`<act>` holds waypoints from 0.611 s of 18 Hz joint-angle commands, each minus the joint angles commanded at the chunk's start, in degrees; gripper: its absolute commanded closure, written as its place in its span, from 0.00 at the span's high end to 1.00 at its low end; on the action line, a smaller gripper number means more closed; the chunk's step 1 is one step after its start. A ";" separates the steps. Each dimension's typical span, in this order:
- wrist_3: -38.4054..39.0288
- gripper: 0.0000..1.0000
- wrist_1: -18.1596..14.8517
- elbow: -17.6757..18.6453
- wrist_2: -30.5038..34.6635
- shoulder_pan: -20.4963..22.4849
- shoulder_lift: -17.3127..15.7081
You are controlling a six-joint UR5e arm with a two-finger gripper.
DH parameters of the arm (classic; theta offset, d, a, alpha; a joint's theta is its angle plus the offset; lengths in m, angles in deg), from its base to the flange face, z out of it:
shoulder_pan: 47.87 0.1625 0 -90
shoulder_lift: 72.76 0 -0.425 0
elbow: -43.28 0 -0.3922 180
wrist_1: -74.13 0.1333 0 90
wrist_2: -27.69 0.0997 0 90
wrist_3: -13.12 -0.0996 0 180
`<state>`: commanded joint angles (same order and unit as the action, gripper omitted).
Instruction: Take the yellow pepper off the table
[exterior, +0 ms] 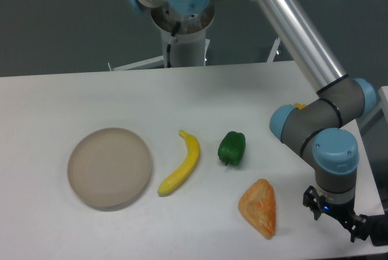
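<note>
The arm (297, 36) is built of smooth silver-grey tubes joined by dark grey rounded housings, each closed with a glossy light-blue cap. Its pale cylindrical base column (183, 45) carries a thin black cable down its front. Above the jaws, the last blue-capped joint narrows into a black gripper (337, 213) of angular, blocky parts, with a tiny blue light glowing on its body.

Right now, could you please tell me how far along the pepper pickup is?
Nothing looks done yet. Only a yellow sliver, likely the yellow pepper, shows behind the arm's elbow on the table. The gripper is low at the near right edge, away from it, and nothing visible is in hand. Reaching, grasping and lifting remain.
</note>
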<state>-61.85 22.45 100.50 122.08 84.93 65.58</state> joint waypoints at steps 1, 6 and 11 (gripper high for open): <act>0.00 1.00 0.09 0.17 0.00 0.00 0.00; -0.09 1.00 0.00 1.31 -0.44 0.09 -1.84; -0.26 1.00 -0.26 1.67 -0.70 0.35 -3.16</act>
<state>-62.11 22.19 102.17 121.38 85.29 62.42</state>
